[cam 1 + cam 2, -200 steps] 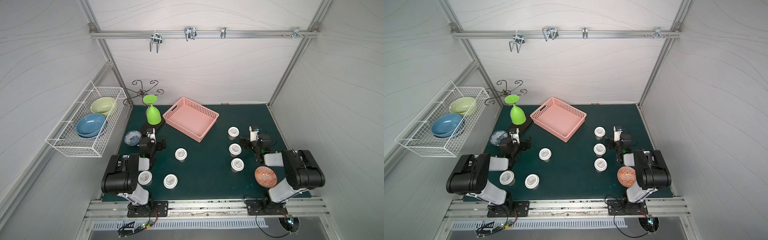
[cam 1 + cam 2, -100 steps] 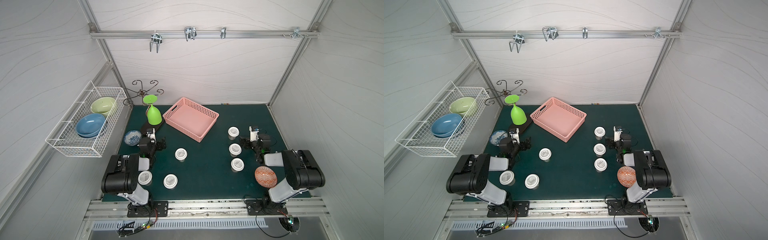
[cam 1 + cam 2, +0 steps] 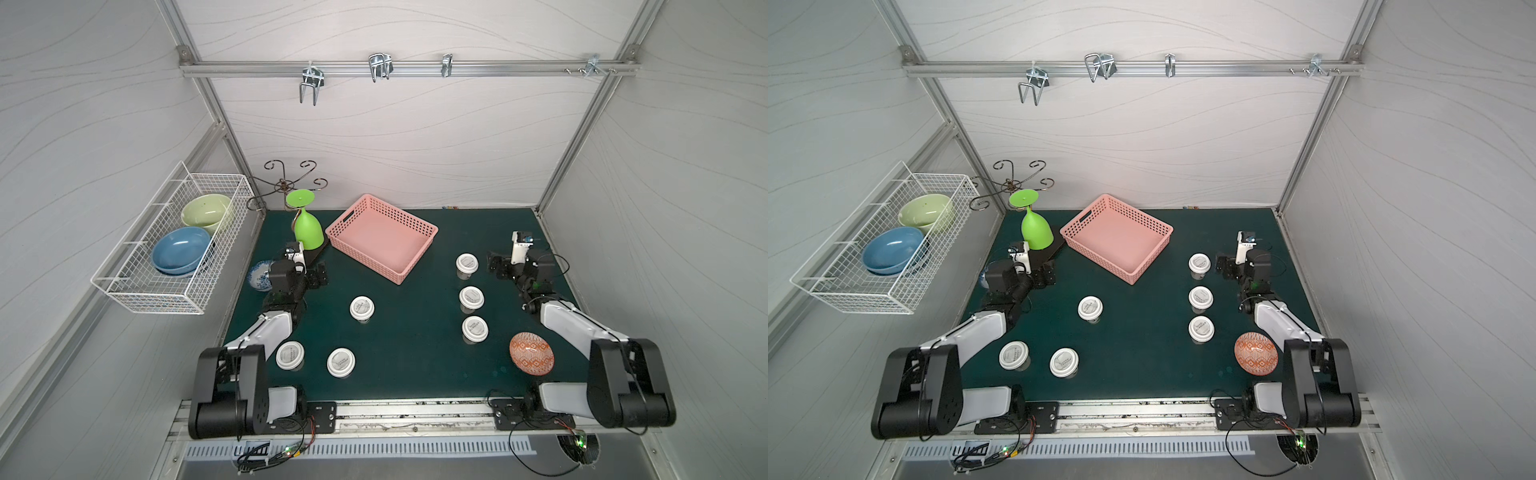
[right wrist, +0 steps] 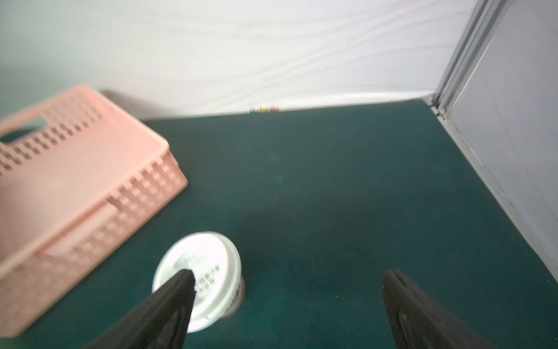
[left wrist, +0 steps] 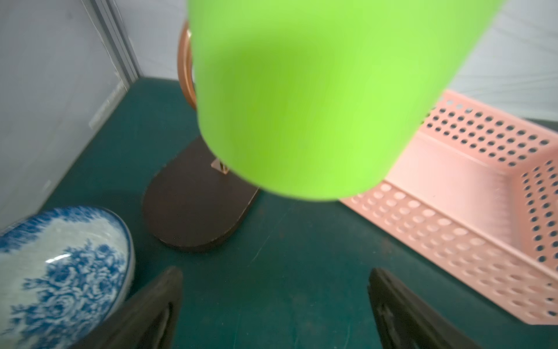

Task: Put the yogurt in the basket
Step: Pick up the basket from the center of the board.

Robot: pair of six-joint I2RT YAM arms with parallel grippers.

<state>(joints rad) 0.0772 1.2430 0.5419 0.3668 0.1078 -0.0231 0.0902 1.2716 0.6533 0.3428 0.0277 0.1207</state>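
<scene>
Nothing is done yet: your basket (image 3: 386, 243), far centre, is empty, and all six yogurts (image 3: 361, 308) stand on the mat (image 3: 407, 357), three left, three right. Your right gripper (image 3: 496, 266), jaws spread, sits just beside the far right cup (image 3: 466, 263); your left gripper (image 3: 316, 276) is spread too, holding nothing.

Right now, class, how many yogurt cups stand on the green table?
6. Three yogurt cups line up along the right arm; one stands alone in front of the pink basket; two stand near the left arm's base. None looks hidden.

Bright, even light; both wrist views blurred.
</scene>
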